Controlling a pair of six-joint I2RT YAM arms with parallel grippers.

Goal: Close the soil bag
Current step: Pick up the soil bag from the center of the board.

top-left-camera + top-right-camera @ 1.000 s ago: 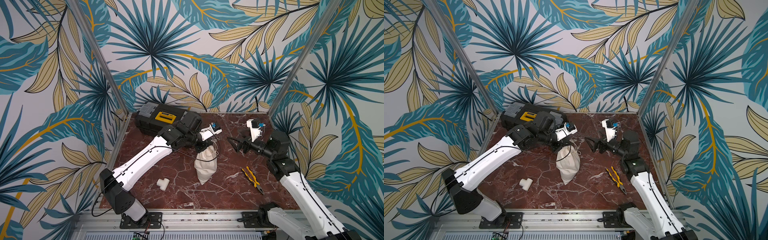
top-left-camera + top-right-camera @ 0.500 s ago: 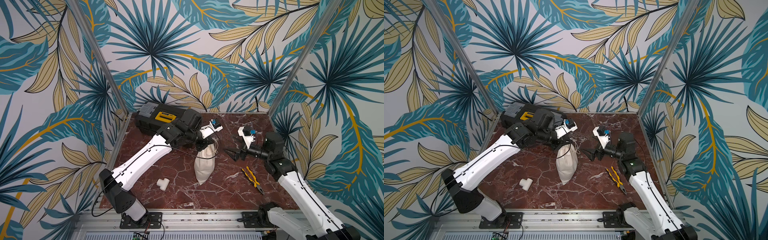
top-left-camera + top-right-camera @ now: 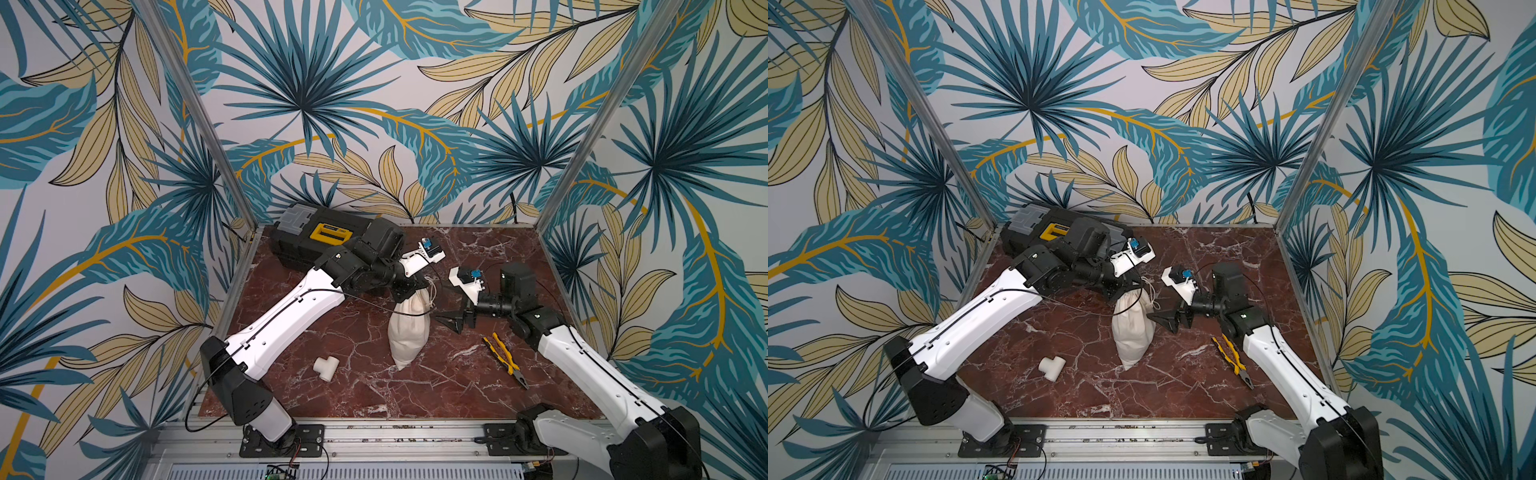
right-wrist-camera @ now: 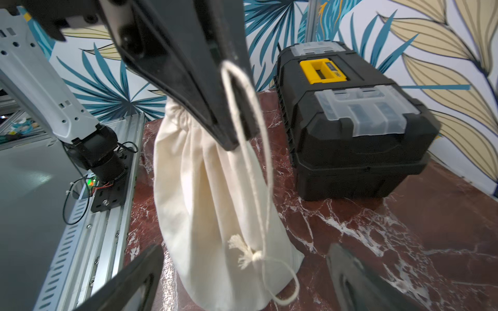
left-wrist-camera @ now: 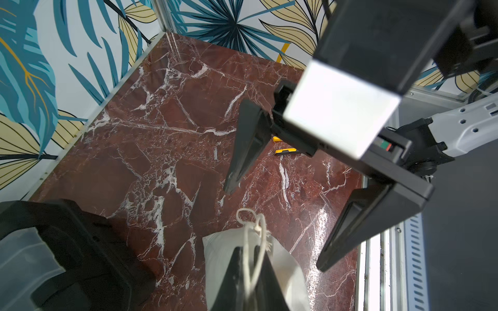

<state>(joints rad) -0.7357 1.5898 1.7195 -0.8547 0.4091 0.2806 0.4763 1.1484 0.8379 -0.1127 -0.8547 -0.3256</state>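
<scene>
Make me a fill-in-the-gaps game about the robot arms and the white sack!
1. The left gripper is ____ on the gathered top of the soil bag.
2. The right gripper, beside the bag, holds nothing and its jaws are ____.
3. The pliers on the table have ____ handles.

Missing words: shut, open, yellow.

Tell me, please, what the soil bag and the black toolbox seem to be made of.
Soil bag: probably matte woven cotton, cream, with soft folds; its cord frays at the end. Toolbox: apparently moulded black plastic, dull, with ribbed edges and clear lid covers.
</scene>
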